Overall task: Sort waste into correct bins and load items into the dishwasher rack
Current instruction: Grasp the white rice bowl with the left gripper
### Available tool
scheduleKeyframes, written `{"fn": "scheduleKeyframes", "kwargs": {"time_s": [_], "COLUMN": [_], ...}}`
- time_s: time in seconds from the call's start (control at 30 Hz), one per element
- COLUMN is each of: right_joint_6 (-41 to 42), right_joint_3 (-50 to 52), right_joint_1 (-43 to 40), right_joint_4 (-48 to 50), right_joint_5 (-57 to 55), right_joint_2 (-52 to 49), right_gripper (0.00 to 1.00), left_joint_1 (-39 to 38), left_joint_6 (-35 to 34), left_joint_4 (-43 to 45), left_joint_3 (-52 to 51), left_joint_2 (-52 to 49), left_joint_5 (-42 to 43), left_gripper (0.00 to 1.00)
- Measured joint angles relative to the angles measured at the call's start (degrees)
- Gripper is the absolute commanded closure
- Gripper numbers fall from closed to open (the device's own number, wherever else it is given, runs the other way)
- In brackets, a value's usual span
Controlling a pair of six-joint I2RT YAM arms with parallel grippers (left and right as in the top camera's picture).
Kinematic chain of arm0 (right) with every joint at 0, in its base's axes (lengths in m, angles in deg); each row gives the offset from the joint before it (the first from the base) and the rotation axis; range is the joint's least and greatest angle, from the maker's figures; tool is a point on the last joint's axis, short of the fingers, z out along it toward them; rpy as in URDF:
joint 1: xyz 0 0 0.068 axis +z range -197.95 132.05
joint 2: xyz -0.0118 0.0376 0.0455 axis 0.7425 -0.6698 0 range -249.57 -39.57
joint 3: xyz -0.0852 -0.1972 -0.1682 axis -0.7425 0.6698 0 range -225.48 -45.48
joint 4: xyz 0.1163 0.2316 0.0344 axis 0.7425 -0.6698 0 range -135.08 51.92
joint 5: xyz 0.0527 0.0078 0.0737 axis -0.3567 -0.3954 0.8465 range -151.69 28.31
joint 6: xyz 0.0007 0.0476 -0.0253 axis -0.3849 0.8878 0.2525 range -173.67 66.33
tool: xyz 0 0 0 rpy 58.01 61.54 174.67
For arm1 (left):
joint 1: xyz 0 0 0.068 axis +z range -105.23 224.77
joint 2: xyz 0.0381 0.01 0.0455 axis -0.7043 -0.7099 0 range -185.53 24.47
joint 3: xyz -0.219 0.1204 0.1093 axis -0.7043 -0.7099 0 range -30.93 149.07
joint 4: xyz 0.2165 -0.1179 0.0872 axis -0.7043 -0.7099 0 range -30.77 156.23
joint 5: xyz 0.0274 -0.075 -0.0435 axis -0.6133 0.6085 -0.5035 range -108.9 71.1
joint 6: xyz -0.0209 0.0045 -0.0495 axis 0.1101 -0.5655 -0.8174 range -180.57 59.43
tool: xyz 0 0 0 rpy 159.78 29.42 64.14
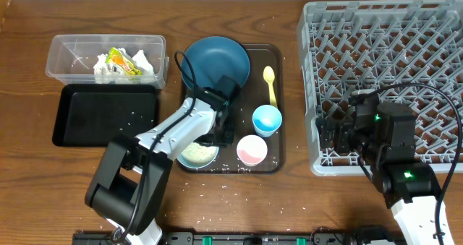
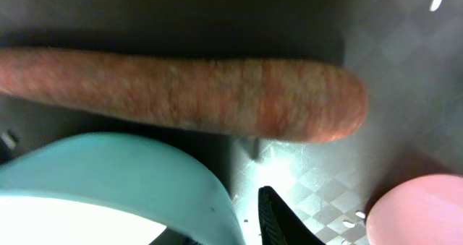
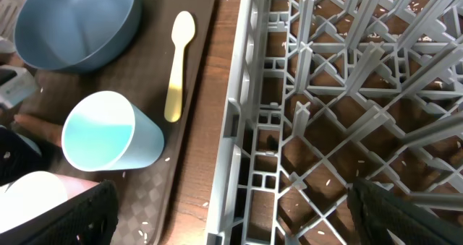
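Observation:
My left gripper point(image 1: 226, 129) is low over the brown serving tray point(image 1: 278, 158), nearly closed, with both fingertips in view. An orange carrot point(image 2: 181, 93) lies on the tray just ahead of it, untouched. The light blue bowl point(image 2: 108, 165), holding rice point(image 1: 197, 153), has its rim between those fingertips. The pink cup point(image 1: 252, 149), light blue cup point(image 1: 266, 119), yellow spoon point(image 1: 270, 86) and dark blue bowl point(image 1: 215, 61) stand on the tray. The clear tub point(image 1: 65, 50) holds white paper point(image 1: 141, 61) and a yellow-green wrapper point(image 1: 123, 63). My right gripper point(image 3: 231, 216) is open and empty above the left edge of the dishwasher rack point(image 1: 383, 28).
The black tray point(image 1: 101, 115) lies in front of the tub with a few rice grains in it. Loose rice grains are scattered on the wooden table point(image 1: 217, 217) and under the rack's grid point(image 3: 347, 93). The left arm's cable loops over the dark blue bowl.

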Motion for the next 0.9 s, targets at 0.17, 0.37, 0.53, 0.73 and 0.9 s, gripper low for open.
{"fn": "scheduleKeyframes", "kwargs": {"time_s": [0.17, 0.37, 0.53, 0.73, 0.9], "right_joint_6": [0.0, 0.0, 0.0, 0.0, 0.0], "right_joint_3": [0.0, 0.0, 0.0, 0.0, 0.0], "right_joint_1": [0.0, 0.0, 0.0, 0.0, 0.0], "right_joint_4": [0.0, 0.1, 0.2, 0.3, 0.3], "right_joint_5": [0.0, 0.0, 0.0, 0.0, 0.0], "right_joint_2": [0.0, 0.0, -0.1, -0.3, -0.3], "right_gripper": [0.01, 0.01, 0.01, 0.01, 0.01], "left_joint_1": [0.0, -0.1, 0.0, 3.3, 12.9], "left_joint_6": [-0.4, -0.5, -0.4, -0.1, 3.2], "left_joint_4": [0.3, -0.4, -0.2, -3.2, -4.9], "left_joint_3": [0.0, 0.5, 0.6, 0.7, 0.7], "left_joint_2": [0.0, 1.6, 5.3, 12.0, 16.7], "left_joint_5": [0.0, -0.7, -0.7, -0.7, 1.2], "left_gripper": [0.93, 0.94, 0.94, 0.94, 0.94]}}
